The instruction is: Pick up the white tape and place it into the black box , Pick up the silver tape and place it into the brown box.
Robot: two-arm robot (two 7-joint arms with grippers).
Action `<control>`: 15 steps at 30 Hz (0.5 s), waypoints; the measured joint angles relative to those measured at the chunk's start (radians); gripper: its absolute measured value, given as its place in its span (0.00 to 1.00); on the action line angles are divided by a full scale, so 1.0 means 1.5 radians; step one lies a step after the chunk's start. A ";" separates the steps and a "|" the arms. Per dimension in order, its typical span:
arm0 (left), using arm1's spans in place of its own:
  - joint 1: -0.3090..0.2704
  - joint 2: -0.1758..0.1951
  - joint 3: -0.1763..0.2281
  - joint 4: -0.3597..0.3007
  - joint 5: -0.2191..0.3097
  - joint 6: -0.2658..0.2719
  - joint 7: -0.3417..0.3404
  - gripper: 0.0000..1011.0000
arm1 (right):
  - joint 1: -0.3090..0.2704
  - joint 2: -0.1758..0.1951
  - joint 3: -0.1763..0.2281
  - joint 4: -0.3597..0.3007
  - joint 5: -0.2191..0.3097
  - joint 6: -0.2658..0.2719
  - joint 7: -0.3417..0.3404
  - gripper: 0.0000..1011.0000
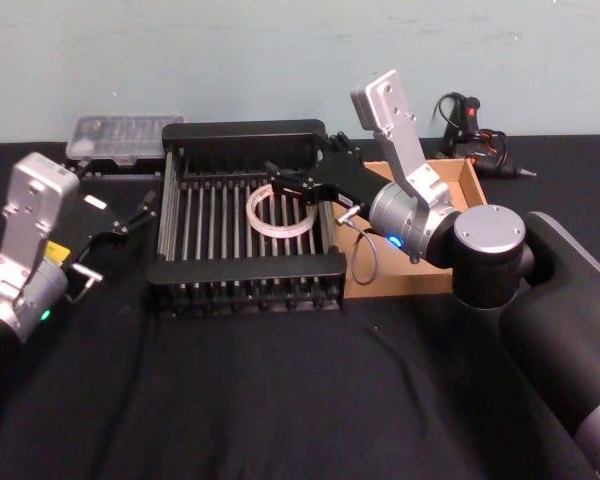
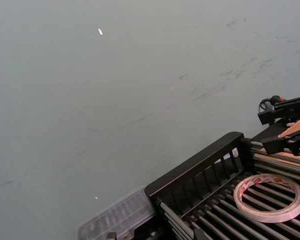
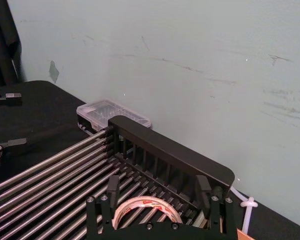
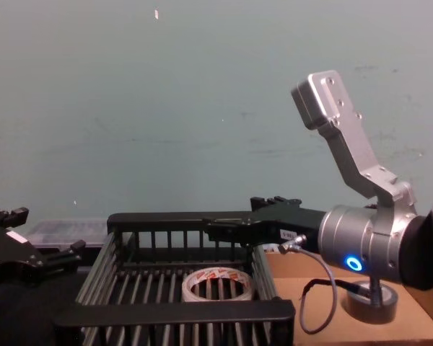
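We see the white tape [image 1: 282, 212] lying flat on the slatted floor of the black box [image 1: 248, 271], clear of all four rims. The right gripper [image 1: 296, 184] hovers over it, fingers spread, holding nothing. The silver tape [image 4: 371, 301] sits in the brown box [image 1: 467, 178]. The left gripper [image 1: 130, 214] waits open and empty just beside the crate's left wall.

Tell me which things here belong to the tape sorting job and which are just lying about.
Job:
white tape, lying in the black box
silver tape, lying in the brown box
right pincer, open above the white tape

Lying about:
clear plastic case
glue gun
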State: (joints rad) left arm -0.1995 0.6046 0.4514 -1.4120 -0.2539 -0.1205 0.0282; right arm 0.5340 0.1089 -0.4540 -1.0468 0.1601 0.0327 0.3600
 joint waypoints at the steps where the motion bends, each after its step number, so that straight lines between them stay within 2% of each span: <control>1: 0.000 0.000 0.000 0.000 0.000 0.000 0.000 0.99 | 0.000 0.000 0.000 0.000 0.000 0.000 0.000 0.97; 8: 0.000 0.000 0.000 0.000 0.000 0.000 0.000 0.99 | -0.003 0.001 0.001 -0.003 0.000 0.000 0.000 0.99; 15: 0.000 0.000 0.000 0.000 0.000 0.000 0.000 0.99 | -0.026 0.012 0.010 -0.040 0.003 0.005 0.003 0.99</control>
State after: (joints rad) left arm -0.1995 0.6046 0.4514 -1.4120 -0.2539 -0.1205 0.0283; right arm 0.4950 0.1268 -0.4387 -1.1069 0.1651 0.0400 0.3643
